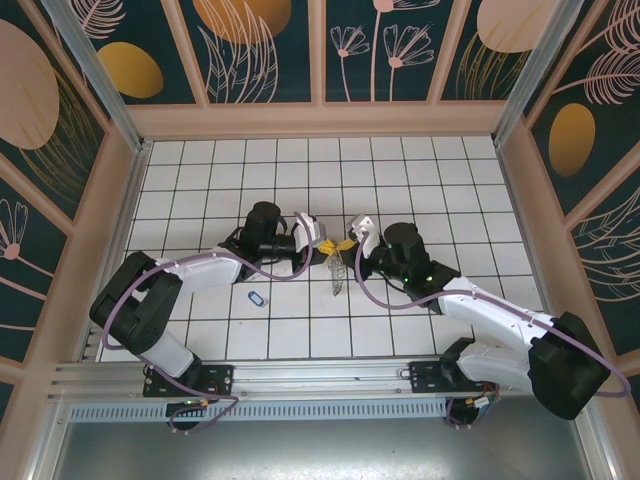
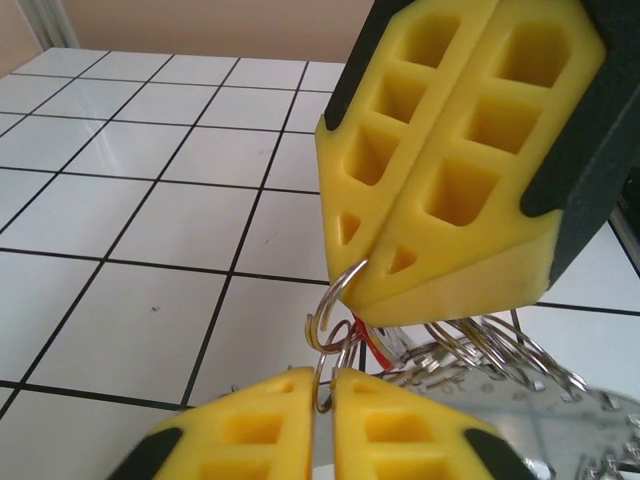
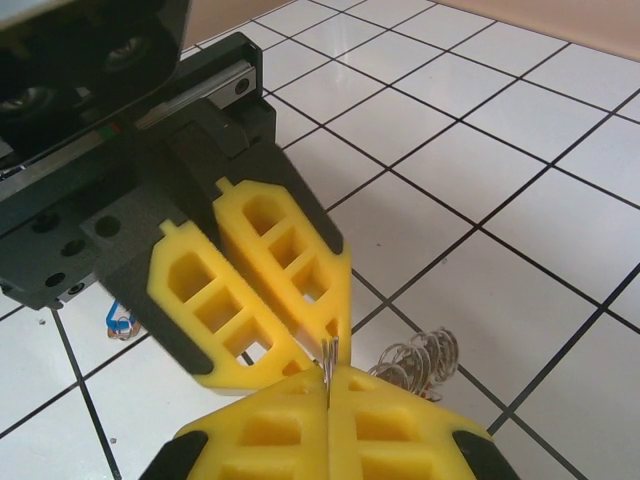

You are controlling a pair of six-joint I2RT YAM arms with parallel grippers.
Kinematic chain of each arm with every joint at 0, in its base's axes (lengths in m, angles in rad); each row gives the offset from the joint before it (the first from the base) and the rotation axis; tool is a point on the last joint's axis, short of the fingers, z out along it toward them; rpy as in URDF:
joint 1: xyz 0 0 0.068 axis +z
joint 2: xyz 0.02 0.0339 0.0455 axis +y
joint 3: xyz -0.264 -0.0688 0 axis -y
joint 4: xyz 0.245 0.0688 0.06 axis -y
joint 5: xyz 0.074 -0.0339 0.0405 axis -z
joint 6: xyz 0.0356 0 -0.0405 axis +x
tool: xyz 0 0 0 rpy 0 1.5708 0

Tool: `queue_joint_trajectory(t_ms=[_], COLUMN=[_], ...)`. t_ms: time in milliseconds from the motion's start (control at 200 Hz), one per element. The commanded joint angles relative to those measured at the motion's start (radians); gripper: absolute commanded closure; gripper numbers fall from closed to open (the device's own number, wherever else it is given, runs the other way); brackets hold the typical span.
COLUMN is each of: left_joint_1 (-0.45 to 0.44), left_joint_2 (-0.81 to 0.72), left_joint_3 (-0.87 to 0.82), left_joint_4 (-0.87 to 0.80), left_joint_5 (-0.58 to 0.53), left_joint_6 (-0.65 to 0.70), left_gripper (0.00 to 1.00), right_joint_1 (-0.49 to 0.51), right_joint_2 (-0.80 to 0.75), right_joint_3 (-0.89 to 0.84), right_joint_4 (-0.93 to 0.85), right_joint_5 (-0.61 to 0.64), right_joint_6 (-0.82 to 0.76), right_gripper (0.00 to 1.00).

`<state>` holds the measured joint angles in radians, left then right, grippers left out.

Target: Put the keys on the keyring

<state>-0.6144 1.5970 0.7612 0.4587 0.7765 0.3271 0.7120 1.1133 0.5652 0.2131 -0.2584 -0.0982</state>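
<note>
Left pincer (image 2: pixel 323 420) nearest lens, pressed together on thin wire ring (image 2: pixel 335 310); right pincer (image 2: pixel 368 288) pinches it from 12 o'clock.

Right wrist: keyring (image 3: pixel 420 360) at 3 o'clock of the tips.

Top: blue key (image 1: pixel 257 298) on table (image 1: pixel 200 180), 8 o'clock of the grip.

Risk, judged: wire may slip from the tips, dropping the keyring. No containers.

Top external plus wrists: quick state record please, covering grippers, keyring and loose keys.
left gripper: shut, pinching a thin wire loop of the keyring
right gripper: shut on a wire loop of the same bundle, tip to tip with the left
keyring: held between both grippers at mid-table; the rest hangs below the fingertips, contact with the tiles unclear
blue key: loose on the tiled floor, beside the left arm, not on the ring
</note>
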Motion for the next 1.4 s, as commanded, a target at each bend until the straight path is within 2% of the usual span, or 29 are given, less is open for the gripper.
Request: queue_joint_trajectory(t_ms=[0, 45, 185, 440, 796, 871, 991, 1396], left_joint_1=[-0.001, -0.001, -0.001, -0.001, -0.002, -0.001, -0.002, -0.001], left_joint_2=[0.003, 0.003, 0.007, 0.013, 0.026, 0.024, 0.017, 0.001], left_joint_3=[0.025, 0.024, 0.014, -0.044, -0.057, -0.059, -0.055, -0.033], left_joint_4=[-0.018, -0.018, 0.001, 0.152, 0.172, 0.172, 0.166, 0.111], left_joint_5=[0.004, 0.005, 0.006, 0.027, 0.019, 0.006, 0.006, 0.027], left_joint_6=[0.021, 0.024, 0.022, -0.029, -0.037, -0.042, -0.039, -0.037], left_gripper=[0.94, 1.0, 1.0, 1.0, 1.0, 0.84, 0.77, 0.67], right_joint_1=[-0.002, -0.002, -0.006, -0.041, -0.042, -0.039, -0.036, -0.028], right_joint_2=[-0.027, -0.032, -0.048, -0.046, -0.031, -0.027, -0.024, -0.021], right_joint_3=[0.024, 0.022, 0.009, -0.045, 0.0, 0.013, 0.023, 0.039], right_joint_4=[0.043, 0.039, 0.02, 0.018, 0.056, 0.051, 0.045, 0.032], right_joint_5=[-0.007, -0.004, 0.028, 0.045, -0.045, -0.064, -0.067, -0.061], right_joint_6=[-0.006, -0.005, -0.001, 0.037, 0.028, 0.024, 0.019, 0.012], right_gripper=[1.0, 1.0, 1.0, 1.0, 1.0, 1.0, 1.0, 1.0])
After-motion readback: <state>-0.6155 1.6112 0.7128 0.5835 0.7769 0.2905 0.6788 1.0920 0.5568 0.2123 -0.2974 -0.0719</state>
